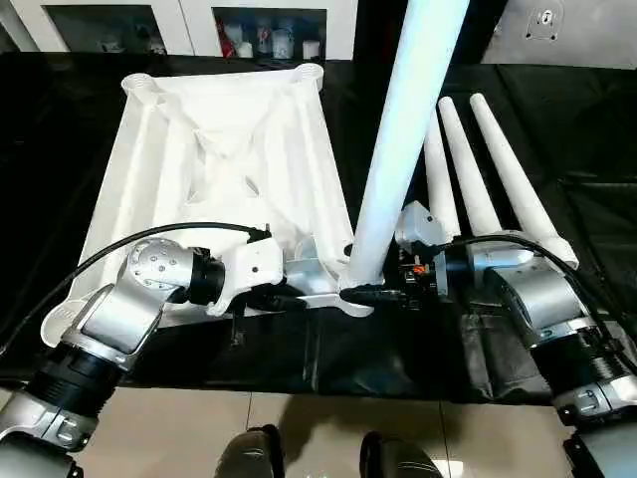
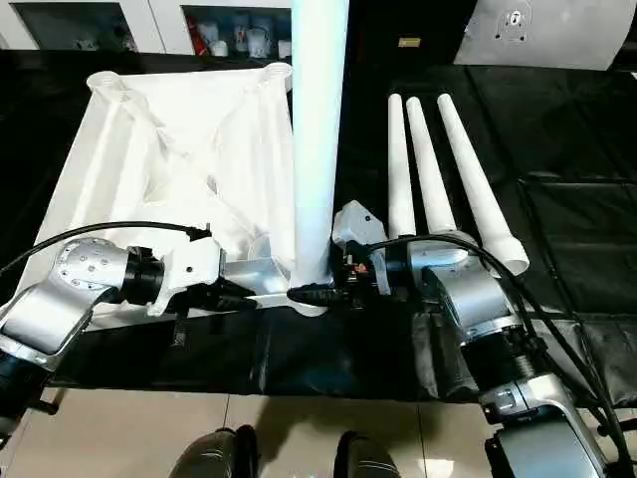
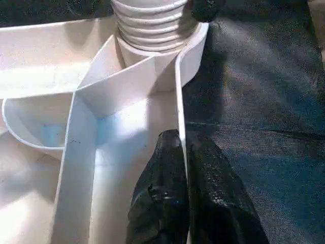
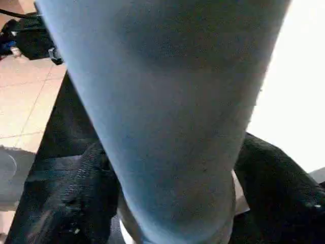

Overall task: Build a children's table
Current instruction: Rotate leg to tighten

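At centre frame, 1 leg (image 1: 398, 149) stands upright in the near corner socket of the upturned table top (image 1: 229, 149). The left pincer (image 3: 177, 198) is clamped on the top's rim (image 3: 179, 101); the right pincer (image 2: 317, 295) straddles the leg's base, its fingers (image 4: 76, 203) on either side. The other 3 legs (image 1: 478, 179) lie at right on the black counter (image 1: 577, 119).

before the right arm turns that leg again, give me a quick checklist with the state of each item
1. Upright leg seated in the near corner socket of the tabletop: ok, it stands in the socket with threads still showing above the rim.
2. Left gripper steadying the tabletop: ok, fingers pinched on the rim wall by that socket.
3. Right gripper at the leg's base: ok, a finger on either side.
4. Right grip firm on the leg: cannot tell.
5. Leg fully screwed home: not ok, threads exposed.
6. Three spare legs lying on the black cloth, out of the way: ok.
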Available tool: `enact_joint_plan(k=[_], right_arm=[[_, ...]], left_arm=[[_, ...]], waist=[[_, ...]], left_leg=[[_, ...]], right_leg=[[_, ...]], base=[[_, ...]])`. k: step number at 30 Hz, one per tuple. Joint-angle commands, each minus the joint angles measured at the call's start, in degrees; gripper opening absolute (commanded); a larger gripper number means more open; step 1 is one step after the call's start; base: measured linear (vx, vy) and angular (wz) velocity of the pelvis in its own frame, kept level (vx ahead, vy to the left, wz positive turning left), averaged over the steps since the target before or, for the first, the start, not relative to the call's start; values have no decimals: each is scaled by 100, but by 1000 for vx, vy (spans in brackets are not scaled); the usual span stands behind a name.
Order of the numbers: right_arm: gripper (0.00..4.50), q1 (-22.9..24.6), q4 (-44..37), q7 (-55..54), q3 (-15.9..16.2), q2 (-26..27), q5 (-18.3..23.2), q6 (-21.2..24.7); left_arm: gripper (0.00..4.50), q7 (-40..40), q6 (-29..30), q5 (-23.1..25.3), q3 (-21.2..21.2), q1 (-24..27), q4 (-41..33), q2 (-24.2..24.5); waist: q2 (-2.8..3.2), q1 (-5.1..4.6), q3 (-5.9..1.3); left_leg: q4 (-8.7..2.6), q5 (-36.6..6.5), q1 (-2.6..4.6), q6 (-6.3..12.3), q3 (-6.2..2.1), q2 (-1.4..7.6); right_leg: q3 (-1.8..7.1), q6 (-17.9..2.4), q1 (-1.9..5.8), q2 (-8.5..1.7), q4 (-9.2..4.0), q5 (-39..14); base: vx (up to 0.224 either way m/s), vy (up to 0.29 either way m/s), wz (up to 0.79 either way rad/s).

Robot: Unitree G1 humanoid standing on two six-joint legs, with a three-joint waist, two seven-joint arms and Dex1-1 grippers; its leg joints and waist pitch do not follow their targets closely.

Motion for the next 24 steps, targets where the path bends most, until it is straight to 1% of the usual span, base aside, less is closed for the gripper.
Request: enact_joint_plan(k=[1, 2, 4, 5, 7, 14, 15, 17, 18, 19, 20, 21, 22, 24], right_arm=[[305, -54, 73, -36, -45, -19, 21, -47], [294, -47, 81, -33, -45, -22, 21, -52], [288, -39, 97, -28, -44, -25, 11, -67], [283, -42, 114, -21, -50, -19, 7, -61], [273, -38, 136, -15, -56, -7, 2, -61], [269, 80, 69, -36, -2, 58, 11, -30], [268, 104, 51, -60, -14, 93, 48, 30], [268, 143, 20, -115, -36, 157, 105, 116], [268, 185, -14, -281, -85, 260, 146, 216], [267, 236, -31, -729, -180, 474, 140, 393], [267, 254, -31, -945, -222, 571, 127, 475], [267, 279, -9, -1277, -267, 713, 62, 523], [267, 279, -9, -1277, -267, 713, 62, 523], [267, 297, 61, -2004, -361, 1051, -74, 678]], left_arm=[[0, -278, -197, -32, -153, -67, -59, -1], [0, -277, -199, -32, -152, -67, -52, -2], [0, -274, -199, -34, -149, -68, -45, -1], [0, -272, -198, -37, -145, -73, -35, 0], [0, -267, -196, -39, -136, -78, -17, 1], [0, -235, -155, -78, -83, -84, 23, -12], [0, -223, -129, -96, -63, -83, 27, -18], [0, -198, -108, -121, -30, -80, 35, -31], [0, -110, -25, -176, 44, -66, 15, -77], [0, 103, 212, -262, 188, -46, -60, -167], [0, 205, 323, -294, 252, -38, -97, -206], [0, 382, 519, -329, 346, -33, -155, -276], [0, 382, 519, -329, 346, -33, -155, -276], [0, 831, 960, -360, 518, -18, -334, -485]], waist=[[-4, -16, -516], [-2, -15, -516], [1, -16, -512], [4, -18, -496], [3, -20, -501], [6, -27, -488], [13, -26, -486], [7, -27, -478], [3, -29, -477], [22, -27, -472], [12, -42, -468], [19, -58, -464], [16, -69, -450], [11, -124, -425]], left_leg=[[-341, -461, 148, 723, -159, 444], [-341, -500, 152, 701, -160, 443], [-349, -585, 157, 638, -164, 448], [-355, -601, 154, 629, -164, 448], [-354, -582, 156, 624, -164, 447], [-360, -616, 156, 614, -165, 447], [-359, -623, 154, 612, -166, 444], [-365, -653, 153, 603, -166, 444], [-367, -677, 153, 587, -166, 444], [-374, -710, 160, 564, -169, 454], [-380, -707, 156, 533, -167, 450], [-390, -783, 163, 465, -175, 445], [-398, -821, 155, 420, -180, 440], [-417, -993, 155, 288, -190, 430]], right_leg=[[300, -1675, 340, -519, -308, -280], [301, -1665, 338, -521, -316, -356], [303, -1644, 338, -527, -327, -497], [306, -1639, 330, -527, -332, -516], [307, -1644, 334, -526, -326, -467], [308, -1638, 329, -526, -331, -486], [309, -1639, 330, -528, -332, -496], [310, -1629, 331, -529, -341, -559], [311, -1612, 330, -531, -349, -610], [313, -1610, 316, -536, -355, -668], [314, -1617, 321, -529, -349, -672], [310, -1613, 305, -529, -363, -809], [312, -1596, 307, -538, -371, -895], [321, -1491, 306, -547, -410, -1249]], base=[[0, 0, 0], [0, 0, 0], [0, 0, 0], [0, 0, 0], [0, 0, 0], [0, 0, 0], [0, 0, 0], [0, 0, 0], [0, 0, 0], [0, 0, 0], [0, 0, 0], [0, 0, 0], [0, 0, 0], [0, 0, 0]])
